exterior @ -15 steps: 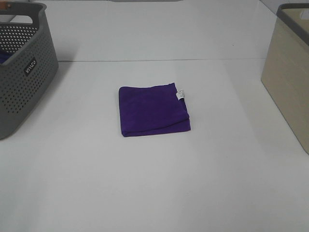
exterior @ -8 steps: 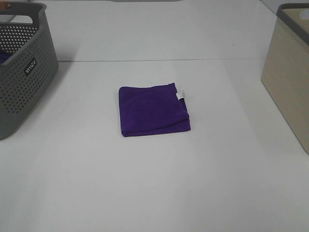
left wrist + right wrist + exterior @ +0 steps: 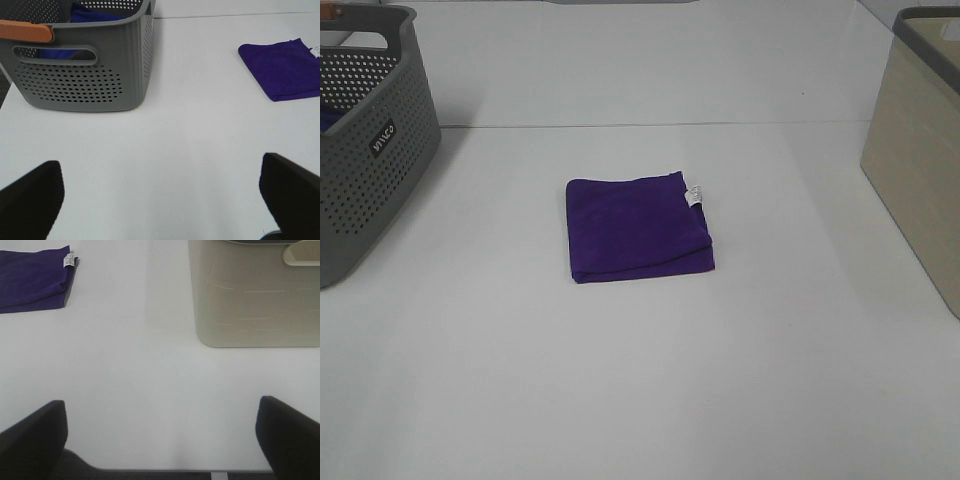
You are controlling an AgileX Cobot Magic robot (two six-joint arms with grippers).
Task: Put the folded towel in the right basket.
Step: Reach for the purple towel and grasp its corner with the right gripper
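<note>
A folded purple towel (image 3: 638,228) with a small white tag lies flat on the white table, near the middle. It also shows in the left wrist view (image 3: 282,68) and the right wrist view (image 3: 35,278). The right basket (image 3: 920,150) is beige with a grey rim and stands at the table's right edge; it also shows in the right wrist view (image 3: 255,295). My left gripper (image 3: 160,192) and right gripper (image 3: 160,435) are both open and empty, high over bare table, far from the towel. Neither arm shows in the exterior high view.
A grey perforated basket (image 3: 365,140) stands at the left edge; the left wrist view shows it (image 3: 85,75) with an orange handle and blue cloth inside. A table seam (image 3: 640,124) runs across behind the towel.
</note>
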